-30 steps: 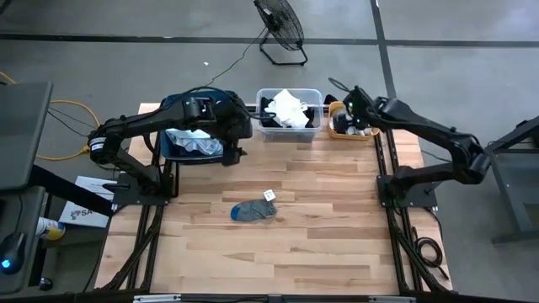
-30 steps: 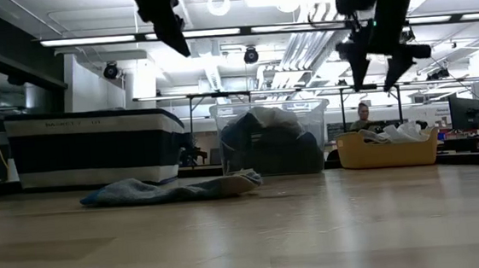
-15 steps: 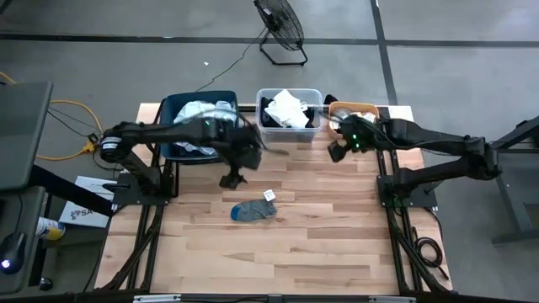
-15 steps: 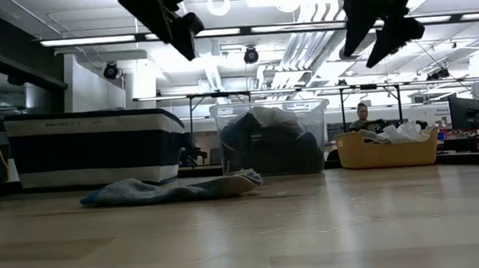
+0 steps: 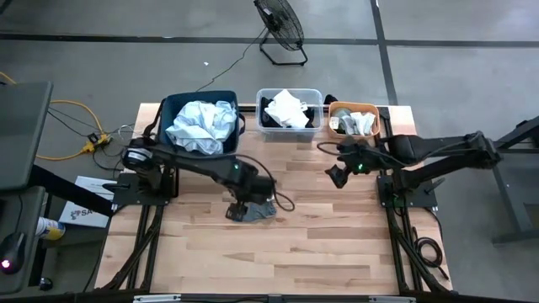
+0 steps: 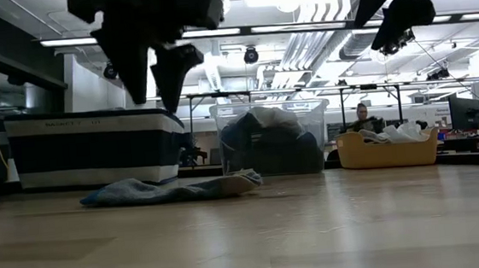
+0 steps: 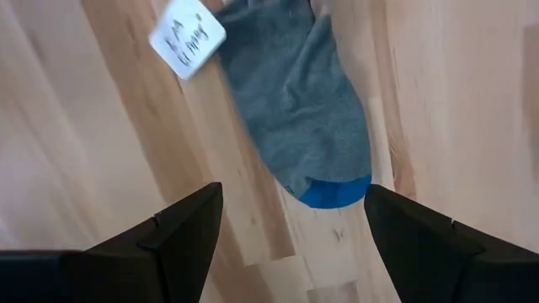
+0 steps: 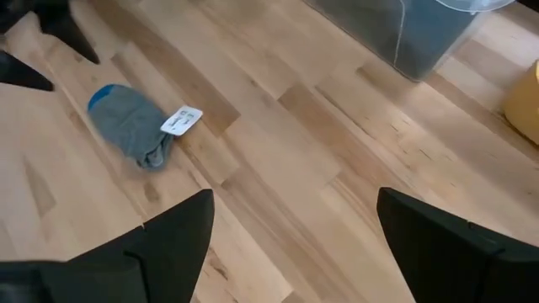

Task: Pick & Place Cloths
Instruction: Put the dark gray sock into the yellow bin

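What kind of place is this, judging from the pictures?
Probably a robotics lab or workshop hall: a wooden table with sorting bins, ceiling strip lights, a floor fan on bare concrete.

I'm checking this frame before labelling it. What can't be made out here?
- High view: the left gripper hides most of the grey sock.
- Left wrist view: the print on the sock's white tag is too small to read.
- Low view: the navy bin wall hides its contents.
- Right gripper: nothing between its open fingers.
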Action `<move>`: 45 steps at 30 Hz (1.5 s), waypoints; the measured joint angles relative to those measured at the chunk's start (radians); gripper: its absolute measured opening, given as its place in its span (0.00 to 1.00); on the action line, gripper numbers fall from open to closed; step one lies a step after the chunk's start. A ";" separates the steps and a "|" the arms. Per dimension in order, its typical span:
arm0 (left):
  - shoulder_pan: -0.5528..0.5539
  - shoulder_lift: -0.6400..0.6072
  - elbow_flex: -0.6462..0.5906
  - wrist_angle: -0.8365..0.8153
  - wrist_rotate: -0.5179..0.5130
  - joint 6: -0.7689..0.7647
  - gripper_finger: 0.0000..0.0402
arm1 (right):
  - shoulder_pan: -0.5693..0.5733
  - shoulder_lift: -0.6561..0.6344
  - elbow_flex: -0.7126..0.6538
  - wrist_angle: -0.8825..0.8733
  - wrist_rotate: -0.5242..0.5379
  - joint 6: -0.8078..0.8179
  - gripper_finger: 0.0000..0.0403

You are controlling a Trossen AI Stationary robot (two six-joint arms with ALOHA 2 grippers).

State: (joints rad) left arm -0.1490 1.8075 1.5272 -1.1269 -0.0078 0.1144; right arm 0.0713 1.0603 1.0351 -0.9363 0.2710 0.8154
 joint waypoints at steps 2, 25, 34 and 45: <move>-0.021 0.026 0.000 0.001 -0.009 -0.028 0.71 | 0.031 0.000 0.000 0.000 0.021 0.018 0.81; -0.067 0.267 -0.010 0.066 -0.037 -0.097 0.52 | 0.237 0.000 0.000 -0.003 0.102 0.119 0.81; -0.067 0.265 -0.069 0.116 -0.034 -0.101 0.47 | 0.278 0.000 0.000 -0.004 0.105 0.158 0.81; -0.067 0.268 -0.072 0.138 -0.038 -0.097 0.03 | 0.303 0.000 0.000 -0.003 0.105 0.184 0.81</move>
State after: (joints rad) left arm -0.2165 2.0758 1.4554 -0.9893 -0.0461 0.0174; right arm 0.3744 1.0607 1.0351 -0.9393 0.3759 0.9989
